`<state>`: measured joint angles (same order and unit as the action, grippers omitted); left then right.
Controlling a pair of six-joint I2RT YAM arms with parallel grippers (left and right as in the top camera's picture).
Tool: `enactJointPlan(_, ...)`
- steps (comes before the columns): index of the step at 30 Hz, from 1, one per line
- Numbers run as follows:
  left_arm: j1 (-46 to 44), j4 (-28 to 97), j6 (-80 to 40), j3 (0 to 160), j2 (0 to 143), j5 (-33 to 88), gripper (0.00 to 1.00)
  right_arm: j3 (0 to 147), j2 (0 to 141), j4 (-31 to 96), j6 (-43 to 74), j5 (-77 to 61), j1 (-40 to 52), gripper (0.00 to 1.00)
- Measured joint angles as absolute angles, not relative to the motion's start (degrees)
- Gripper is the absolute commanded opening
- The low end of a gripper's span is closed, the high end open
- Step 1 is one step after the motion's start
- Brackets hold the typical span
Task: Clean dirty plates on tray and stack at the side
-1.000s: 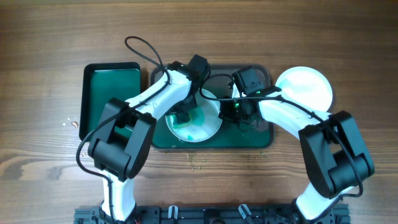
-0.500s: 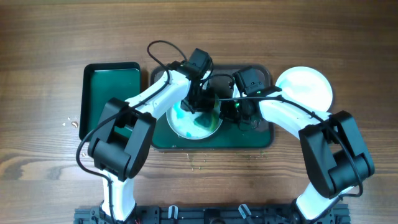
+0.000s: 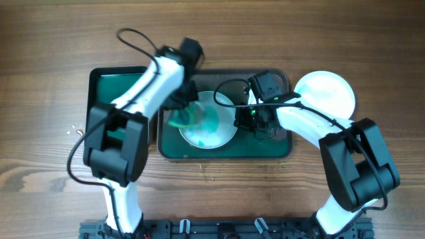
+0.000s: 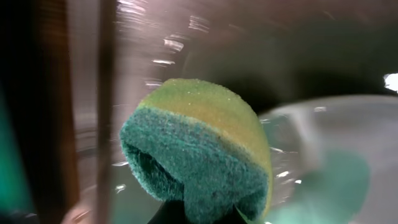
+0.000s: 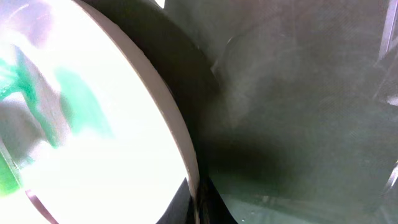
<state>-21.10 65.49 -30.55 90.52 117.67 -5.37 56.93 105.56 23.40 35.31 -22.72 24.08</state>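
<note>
Left tool (image 3: 180, 114) with sponge (image 4: 199, 149) now leftward, at plate's (image 3: 222, 133) left rim

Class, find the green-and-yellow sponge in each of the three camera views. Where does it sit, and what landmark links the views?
Overhead: the sponge is left of centre, at the left edge of the teal-smeared plate.
Left wrist: the sponge fills the centre, squeezed from below.
Right wrist: a bright green bit of it shows at the left edge.
Shared landmark: the teal-smeared plate, seen in all three.
</note>
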Motion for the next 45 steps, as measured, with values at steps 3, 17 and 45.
enactJointPlan(3, -18.0, 71.8, -29.8, 96.4, 117.7, -5.4, 0.04, 56.9, 105.6, 23.5, 34.3, -22.7, 24.1, 0.04)
enactJointPlan(17, -17.0, 75.6, -24.0, 106.1, 117.6, 0.1, 0.04, 56.9, 89.3, 36.5, 27.9, -3.7, 24.2, 0.04)
enactJointPlan(45, -18.5, 74.3, -26.9, 106.1, 117.6, 0.4, 0.04, 56.9, 76.9, 40.0, 17.9, 65.3, 47.7, 0.04)
